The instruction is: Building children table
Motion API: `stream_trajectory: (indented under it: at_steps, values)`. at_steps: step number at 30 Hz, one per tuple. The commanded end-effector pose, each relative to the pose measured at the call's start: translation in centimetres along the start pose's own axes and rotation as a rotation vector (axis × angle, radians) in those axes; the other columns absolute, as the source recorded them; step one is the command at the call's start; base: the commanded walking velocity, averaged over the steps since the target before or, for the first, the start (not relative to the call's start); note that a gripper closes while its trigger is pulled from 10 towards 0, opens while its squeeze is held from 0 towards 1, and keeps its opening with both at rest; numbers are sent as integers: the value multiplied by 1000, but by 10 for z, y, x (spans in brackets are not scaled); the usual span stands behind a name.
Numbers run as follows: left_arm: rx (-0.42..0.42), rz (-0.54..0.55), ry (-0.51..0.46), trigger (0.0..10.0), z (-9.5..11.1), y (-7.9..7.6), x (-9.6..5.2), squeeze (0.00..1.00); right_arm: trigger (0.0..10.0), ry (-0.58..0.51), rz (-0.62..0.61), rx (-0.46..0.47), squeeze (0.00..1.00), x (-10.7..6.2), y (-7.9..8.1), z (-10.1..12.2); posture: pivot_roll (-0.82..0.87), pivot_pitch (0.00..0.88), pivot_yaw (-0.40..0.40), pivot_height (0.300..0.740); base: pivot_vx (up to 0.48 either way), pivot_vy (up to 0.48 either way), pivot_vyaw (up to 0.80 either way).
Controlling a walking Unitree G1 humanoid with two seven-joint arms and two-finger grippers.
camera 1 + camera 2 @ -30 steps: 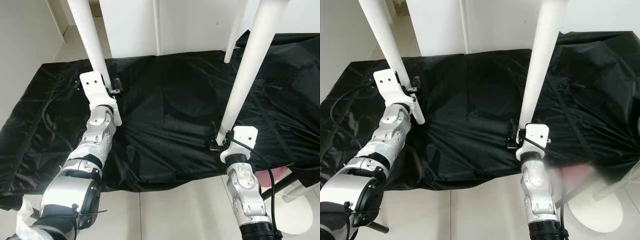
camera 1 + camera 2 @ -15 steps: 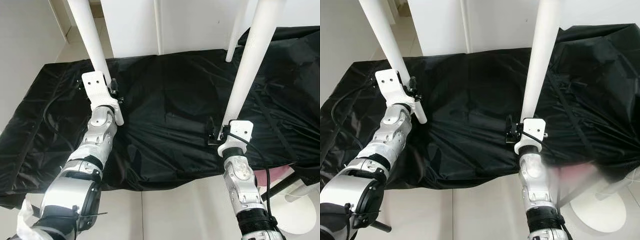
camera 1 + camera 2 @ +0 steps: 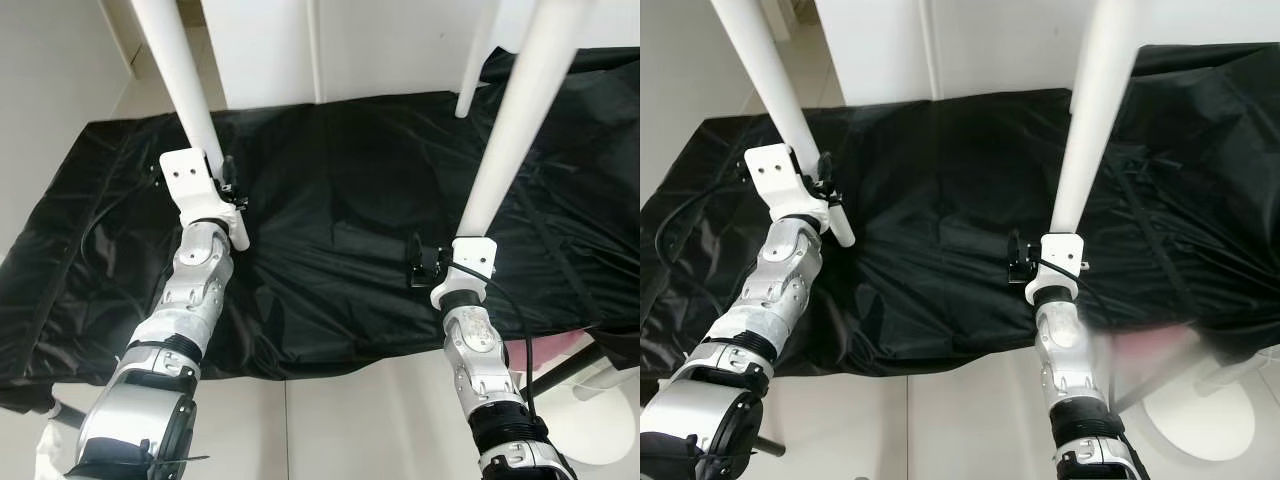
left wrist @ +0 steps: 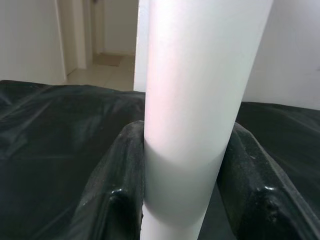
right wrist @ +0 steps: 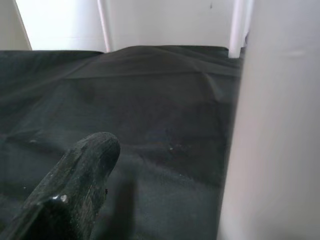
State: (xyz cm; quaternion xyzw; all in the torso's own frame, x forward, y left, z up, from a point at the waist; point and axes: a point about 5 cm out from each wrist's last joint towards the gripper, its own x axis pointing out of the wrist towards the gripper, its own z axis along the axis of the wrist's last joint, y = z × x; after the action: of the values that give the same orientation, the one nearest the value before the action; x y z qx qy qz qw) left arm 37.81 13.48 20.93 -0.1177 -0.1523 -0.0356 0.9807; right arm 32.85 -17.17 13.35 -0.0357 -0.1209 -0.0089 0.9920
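Two white table legs slant up out of view over a black cloth (image 3: 340, 170). My left gripper (image 3: 228, 190) is shut on the left leg (image 3: 185, 80). The left wrist view has that leg (image 4: 195, 115) clamped between both black fingers (image 4: 120, 195), and its end pokes out just below them. My right gripper (image 3: 425, 268) is at the foot of the right leg (image 3: 515, 110). In the right wrist view one black finger (image 5: 75, 190) stands apart from the leg (image 5: 272, 125), with cloth showing between them. The leg hides the other finger.
A third white leg (image 3: 478, 60) stands on the cloth at the back right, before a white wall. A black cable (image 3: 95, 230) loops on the cloth's left part. A white round base (image 3: 600, 440) and something pink sit on the pale tiled floor at lower right.
The right wrist has moved a little up and left at the foot of its leg and the forearm leans slightly more. The left gripper keeps its hold. The view has shifted slightly.
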Motion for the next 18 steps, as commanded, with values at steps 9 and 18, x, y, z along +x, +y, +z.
stream_trajectory:
  at_steps: [9,18]
  values:
    - [-85,-542,-107,0,27,-42,-27,0,10000,25,56,-3,0,14,6,-6,-5,59,78,740,0,0,0]
    - [-123,-571,-155,0,46,-52,-39,0,10000,51,76,-15,0,22,7,-11,10,59,76,740,0,0,0]
